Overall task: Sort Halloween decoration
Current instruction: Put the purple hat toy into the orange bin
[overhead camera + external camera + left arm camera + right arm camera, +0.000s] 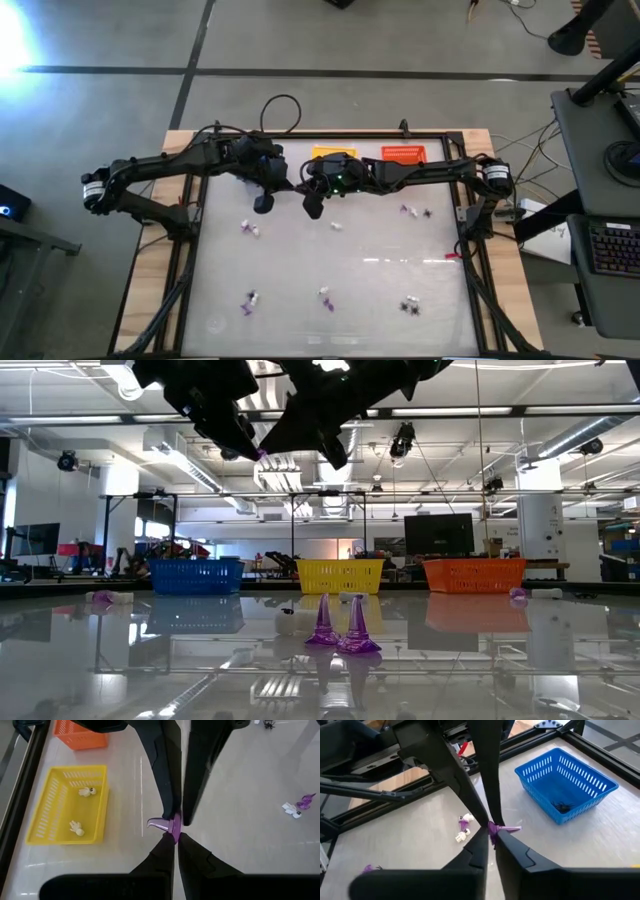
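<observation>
High over the table's far middle, my left gripper and my right gripper meet tip to tip. Both are shut on one small purple trinket, which also shows in the low view. More tiny white, purple and black trinkets lie scattered on the table. Two purple cones stand upright on their bases near the low camera. My left gripper pinches the purple trinket's wide end between its two fingertips, coming from the table's left and slanting down. The trinket hangs clear of the table, its pointed end sticking out sideways. My right gripper pinches the same trinket's wide end between its two fingertips, from the table's right, slanting slightly down. Its fingers meet the left gripper's head-on. The pointed end juts out to one side, well above the table.
Three mesh baskets stand along the far edge: a blue one with something dark inside, a yellow one holding two white trinkets, and an orange-red one. A dark frame rail borders the table.
</observation>
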